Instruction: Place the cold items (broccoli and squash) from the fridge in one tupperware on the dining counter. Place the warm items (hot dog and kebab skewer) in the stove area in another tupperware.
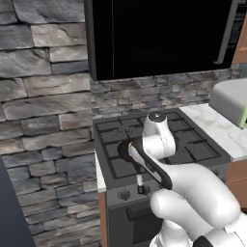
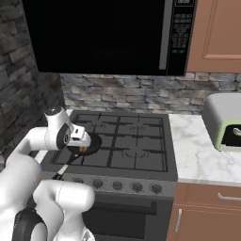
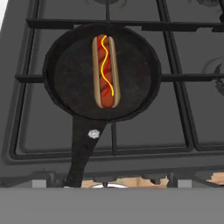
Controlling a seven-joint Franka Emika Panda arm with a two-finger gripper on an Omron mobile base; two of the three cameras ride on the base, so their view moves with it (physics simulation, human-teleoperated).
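Pan [image 3: 131, 70]: matt black, rough grainy base, like cast iron. Hot dog [image 3: 105, 72]: smooth glossy bun w/ shiny yellow mustard line. Stove [image 2: 122, 141]: dark matt metal top, black grates. Wall [image 1: 43, 96]: rough grey stone, uneven blocks. Microwave [image 2: 108, 37]: glossy black front. Counter [image 2: 202, 150]: polished white marble, grey veins. Cabinets [image 2: 216, 37]: smooth brown wood, satin finish. Arm [image 1: 198, 198]: glossy white plastic shell, dark joints.

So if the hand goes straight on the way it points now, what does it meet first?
Probably the hot dog lying in the black pan on the stove; depth is hard to judge.
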